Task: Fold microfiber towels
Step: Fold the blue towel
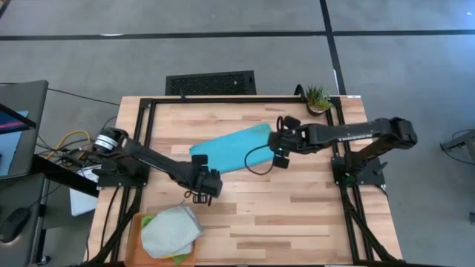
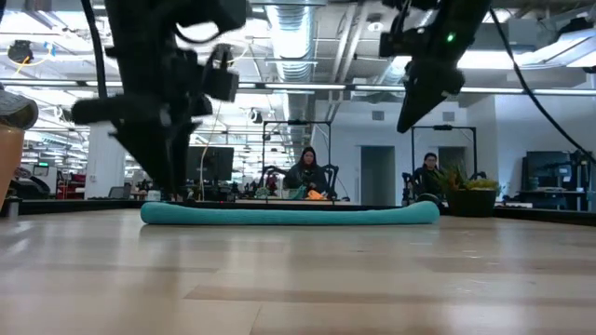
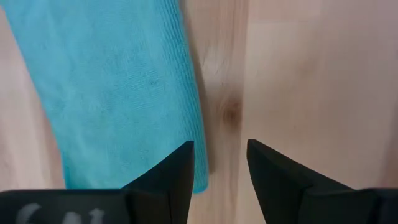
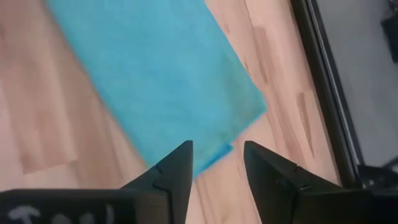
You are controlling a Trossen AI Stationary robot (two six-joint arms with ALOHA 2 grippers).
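From my overhead camera I see the turquoise towel (image 1: pixel 231 148) lying folded into a long strip near the middle of the wooden table (image 1: pixel 297 215), set on a slant. I take that towel as my landmark. My left gripper (image 1: pixel 210 185) sits just off the towel's lower left end, toward the front edge of the table. In the left wrist view its fingers (image 3: pixel 166 180) stand a little apart with nothing between them, so it is released; the towel's edge (image 3: pixel 112 93) lies flat on the wood just beside one fingertip. My right gripper (image 1: pixel 280 145) is at the towel's opposite, upper right end. In the right wrist view its fingers (image 4: pixel 169 177) are likewise parted and empty, above the towel's corner (image 4: pixel 161 74), and I cannot tell whether they touch the cloth.

From the table-level camera the towel (image 2: pixel 289 213) reads as a low, even roll lying flat, with both arms coming down above its ends and neither lifting it.

Away from the turquoise towel, toward the front left corner of the table, an orange tray (image 1: pixel 136 226) carries a light grey towel (image 1: pixel 172 230), loosely folded, with a green cloth edge (image 1: pixel 147 220) peeking out beneath it. Past the towel's right end, at the far edge of the table, stands a small potted plant (image 1: pixel 318 99). Two people (image 2: pixel 306 172) sit in the room behind the table.
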